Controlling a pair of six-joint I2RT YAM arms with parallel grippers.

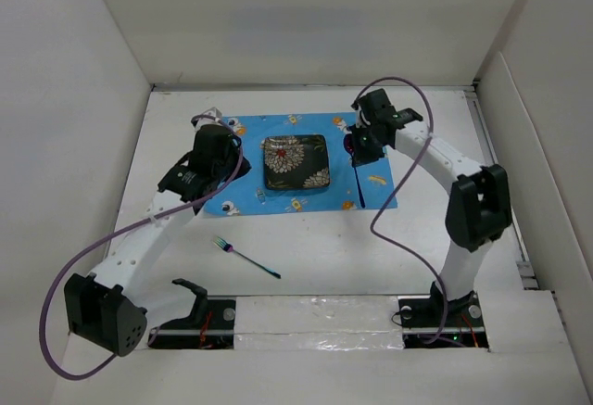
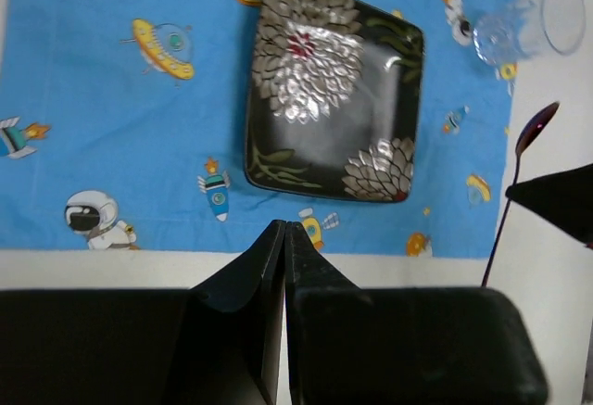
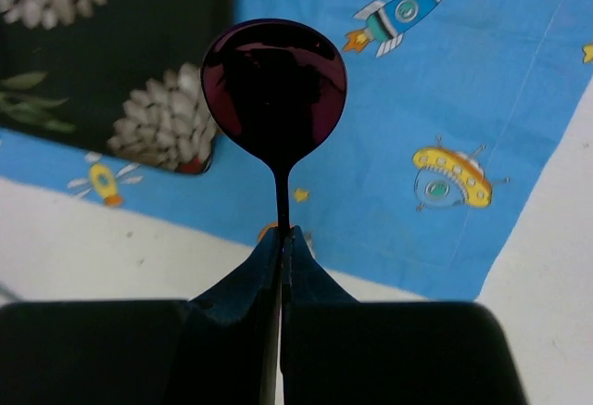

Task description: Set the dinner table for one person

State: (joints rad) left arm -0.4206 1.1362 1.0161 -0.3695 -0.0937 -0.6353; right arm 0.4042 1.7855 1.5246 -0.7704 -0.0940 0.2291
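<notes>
A blue space-print placemat (image 1: pixel 250 141) lies on the white dinner table (image 1: pixel 324 247). A black square plate with a flower pattern (image 1: pixel 296 162) (image 2: pixel 329 90) sits in the placemat's middle. My right gripper (image 3: pixel 283 234) (image 1: pixel 356 157) is shut on the thin handle of a dark purple spoon (image 3: pixel 274 81) (image 2: pixel 536 129), just right of the plate over the placemat. My left gripper (image 2: pixel 285 227) (image 1: pixel 236 171) is shut with nothing in it, over the placemat's left edge. A clear glass (image 2: pixel 523 30) is at the placemat's far right corner. A fork (image 1: pixel 246 259) lies on the table in front of the placemat.
White walls (image 1: pixel 74 99) close in the table on the left, back and right. The arms' bases (image 1: pixel 199 317) sit at the near edge, and purple cables (image 1: pixel 389 201) loop beside each arm.
</notes>
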